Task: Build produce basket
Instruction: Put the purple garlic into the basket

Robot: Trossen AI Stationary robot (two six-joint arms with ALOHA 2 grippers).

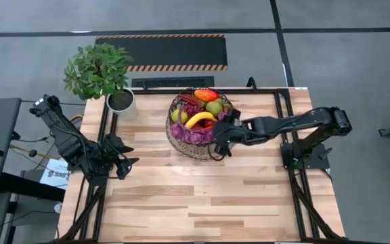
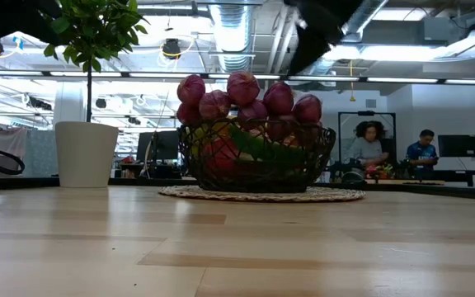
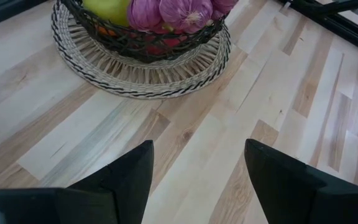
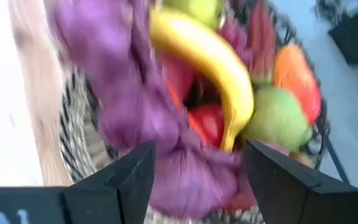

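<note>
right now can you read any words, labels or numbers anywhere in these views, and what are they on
"SAFE...", partly cut off: on a white sheet off the table's left edge in the high view; the rest is too small to read.
White marks on the right gripper body in its wrist view: too blurred to read.
The basket, the produce, the white plant pot and the table show no text.

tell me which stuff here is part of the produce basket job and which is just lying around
Part of the job:
- basket
- banana
- purple string
- green apple
- right tool, open at the basket's rim

Just lying about:
- potted plant
- left tool, open, waiting at the table's left edge
</note>
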